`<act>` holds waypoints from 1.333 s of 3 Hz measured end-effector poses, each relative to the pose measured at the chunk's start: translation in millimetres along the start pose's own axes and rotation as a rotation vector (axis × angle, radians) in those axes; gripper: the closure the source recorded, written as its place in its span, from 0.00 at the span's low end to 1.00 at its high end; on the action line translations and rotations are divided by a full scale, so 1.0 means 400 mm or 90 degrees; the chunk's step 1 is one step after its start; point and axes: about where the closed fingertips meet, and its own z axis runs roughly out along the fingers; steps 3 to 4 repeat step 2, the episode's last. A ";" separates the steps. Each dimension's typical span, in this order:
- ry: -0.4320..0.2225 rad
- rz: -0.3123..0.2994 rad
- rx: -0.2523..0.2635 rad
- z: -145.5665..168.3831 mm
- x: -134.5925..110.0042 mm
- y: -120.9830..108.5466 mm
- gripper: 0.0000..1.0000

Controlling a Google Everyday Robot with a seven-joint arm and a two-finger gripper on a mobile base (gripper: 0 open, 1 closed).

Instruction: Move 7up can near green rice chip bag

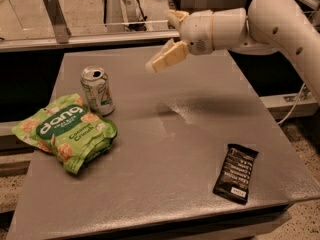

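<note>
- 7up can [97, 90] stands upright on the grey table [165, 154], toward its back left part, silver pull-tab top facing up.
- The can's base is just beside the upper right edge of the chip bag [65, 131]; whether the two touch cannot be told.
- The chip bag lies flat near the table's left edge, bright green and crinkled, with white "dang" lettering facing up.
- The gripper [161, 40] hangs in the air above the back middle of the table, to the right of the can and well apart from it.
- Its two pale fingers [167, 59] are spread apart, with nothing between them; one points down and to the left, the other sits higher up.
- The white arm [280, 24] reaches in from the upper right corner, and its shadow [195, 106] falls on the table below the gripper.
- A black wrapped bar [236, 173] lies flat near the front right corner, far from the can and the bag.
- A metal rail [100, 38] runs along behind the table.
</note>
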 end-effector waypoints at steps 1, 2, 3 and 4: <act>0.003 -0.038 0.099 -0.131 -0.023 -0.085 0.00; 0.003 -0.038 0.115 -0.150 -0.021 -0.099 0.00; 0.003 -0.038 0.115 -0.150 -0.021 -0.099 0.00; 0.003 -0.038 0.115 -0.150 -0.021 -0.099 0.00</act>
